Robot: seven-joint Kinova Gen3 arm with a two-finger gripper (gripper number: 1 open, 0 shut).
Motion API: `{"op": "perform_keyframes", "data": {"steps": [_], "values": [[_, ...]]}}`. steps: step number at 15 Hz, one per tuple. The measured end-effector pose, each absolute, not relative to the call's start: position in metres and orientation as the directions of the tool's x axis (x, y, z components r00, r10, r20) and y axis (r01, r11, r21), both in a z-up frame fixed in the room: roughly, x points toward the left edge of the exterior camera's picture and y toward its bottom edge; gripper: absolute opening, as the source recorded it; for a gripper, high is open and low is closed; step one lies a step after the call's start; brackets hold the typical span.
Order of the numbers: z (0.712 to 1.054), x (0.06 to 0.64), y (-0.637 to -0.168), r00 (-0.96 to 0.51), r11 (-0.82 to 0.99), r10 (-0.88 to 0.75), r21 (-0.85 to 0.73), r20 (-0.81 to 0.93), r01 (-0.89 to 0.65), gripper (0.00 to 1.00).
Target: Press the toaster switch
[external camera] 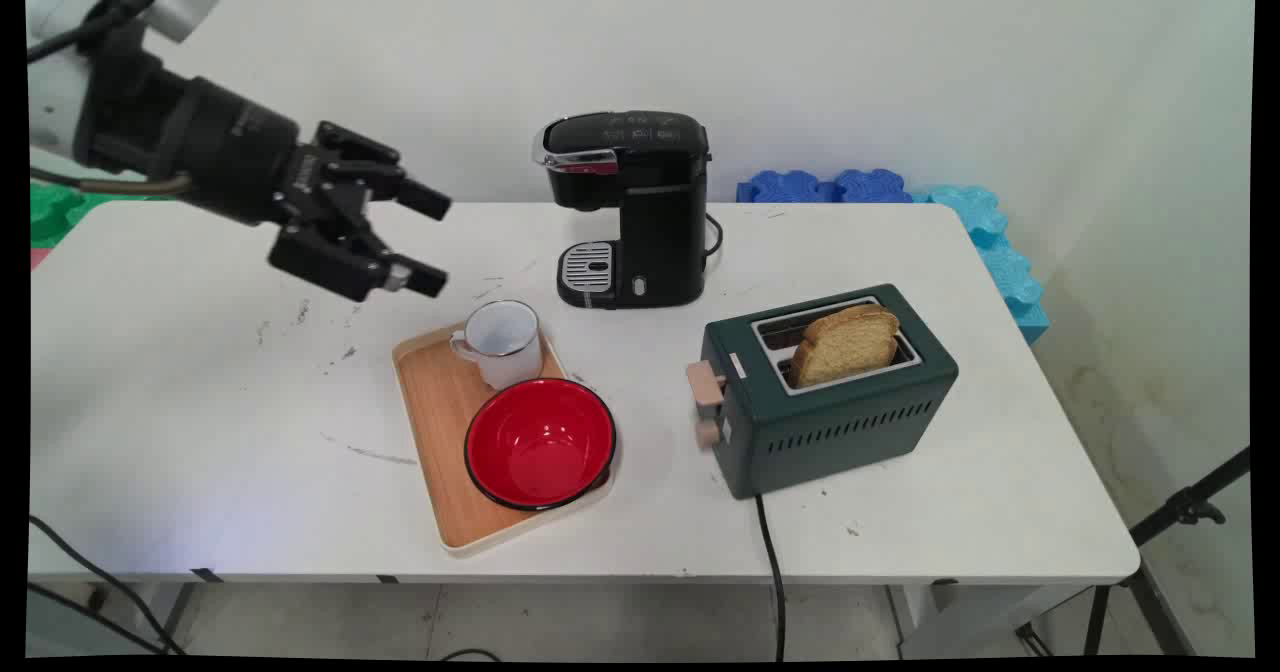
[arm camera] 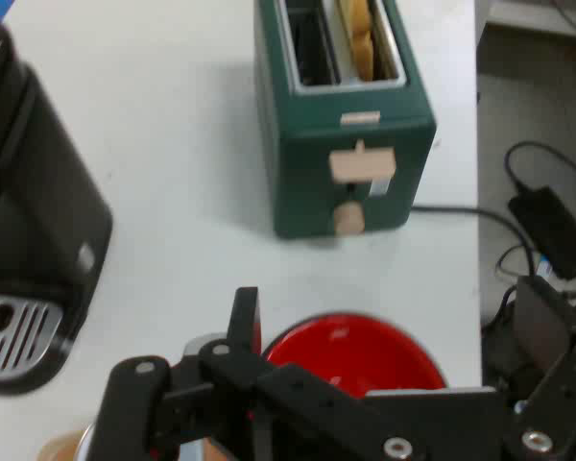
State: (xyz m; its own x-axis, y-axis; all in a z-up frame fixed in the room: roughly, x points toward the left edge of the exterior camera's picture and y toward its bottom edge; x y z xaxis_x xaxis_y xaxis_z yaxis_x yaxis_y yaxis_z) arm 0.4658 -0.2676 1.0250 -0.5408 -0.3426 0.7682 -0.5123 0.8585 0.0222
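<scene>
A light wooden rectangular tray [external camera: 440, 432] lies at the table's near middle, holding a glossy red round bowl [external camera: 540, 442] [arm camera: 360, 360] at its near end and a white enamel mug [external camera: 500, 342] at its 12 o'clock; both look empty. At the bowl's 3 o'clock stands a dark green toaster [external camera: 830, 402] [arm camera: 350, 144] with a browned bread slice [external camera: 848, 344] [arm camera: 357, 34] upright in one slot. The hand view alone shows its beige lever and knob face-on. At the mug's 10 o'clock the black two-finger gripper [external camera: 432, 239] hovers, fingers apart, empty. Farthest stands a black coffee maker [external camera: 628, 207] [arm camera: 29, 250].
</scene>
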Motion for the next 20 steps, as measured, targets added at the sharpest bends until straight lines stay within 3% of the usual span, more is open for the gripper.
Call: {"op": "perform_keyframes", "data": {"steps": [7,18,19,20], "values": [[1.029,0.391,-0.280,-0.528,0.864,-0.338,0.034,0.779,-0.503,1.00],[0.969,0.310,-0.326,-0.543,0.860,-0.329,0.008,0.773,-0.510,1.00],[0.963,0.307,-0.329,-0.549,0.860,-0.331,0.006,0.768,-0.510,0.00],[0.958,0.305,-0.332,-0.554,0.859,-0.333,0.004,0.763,-0.512,0.00]]}}
